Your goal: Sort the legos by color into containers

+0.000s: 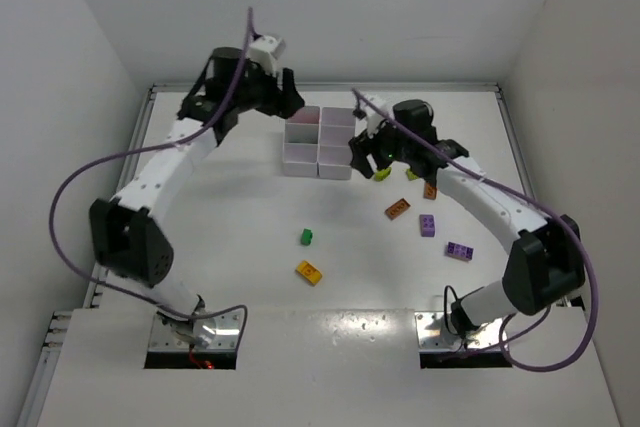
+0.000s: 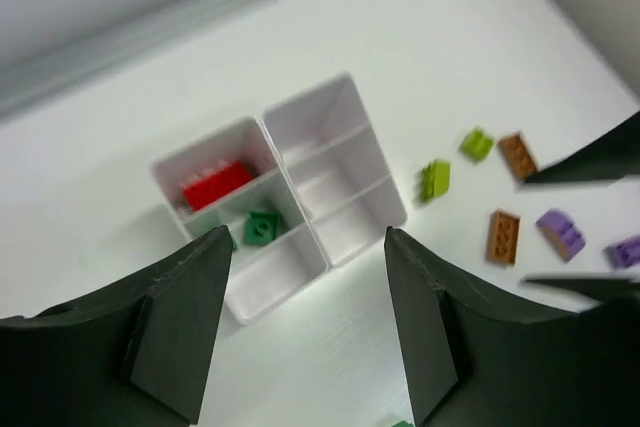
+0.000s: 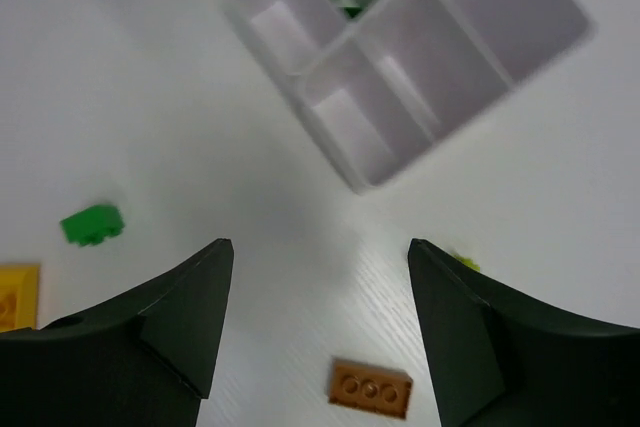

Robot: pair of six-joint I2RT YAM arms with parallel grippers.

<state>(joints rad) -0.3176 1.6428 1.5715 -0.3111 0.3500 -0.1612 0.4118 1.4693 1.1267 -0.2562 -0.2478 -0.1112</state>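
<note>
Counter (image 1: 250, 237): white, carries everything.

Tray (image 1: 298, 165) (image 2: 365, 237) (image 3: 390, 162): six cells, far middle of the counter, between the two claws.

Left claw (image 1: 292, 97) (image 2: 305, 239): at the tray's far-left corner, jaws wide, nothing between them. Right claw (image 1: 365, 159) (image 3: 320, 247): just off the tray's near-right corner, jaws well apart, empty.

View differences:
- Top view can't resolve the tray contents, only a pink tint in one far cell.
- Left wrist view shows a red brick (image 2: 217, 185) in one cell and a green brick (image 2: 262, 227) in the next. A second green piece there is half hidden behind a finger.
- Right wrist view catches only green in a cell at its top edge, blurred.

Loose on the counter:
- Right of the tray: two orange, one at (image 1: 397, 209) (image 2: 503, 237) (image 3: 370, 387), the other partly under the right arm in the top view.
- Right of the tray: two purple, one at (image 1: 428, 225) (image 2: 560, 233).
- Lime brick (image 1: 382, 174) (image 2: 435, 179): one clear from the top. Left wrist view shows two. Right wrist view shows only a sliver past a finger.
- Near of the tray: one loose green (image 1: 307, 237) (image 3: 92, 225).
- Near of the tray: one yellow brick (image 1: 308, 272) (image 3: 15, 297), cut by the frame edge in the right wrist view.
</note>
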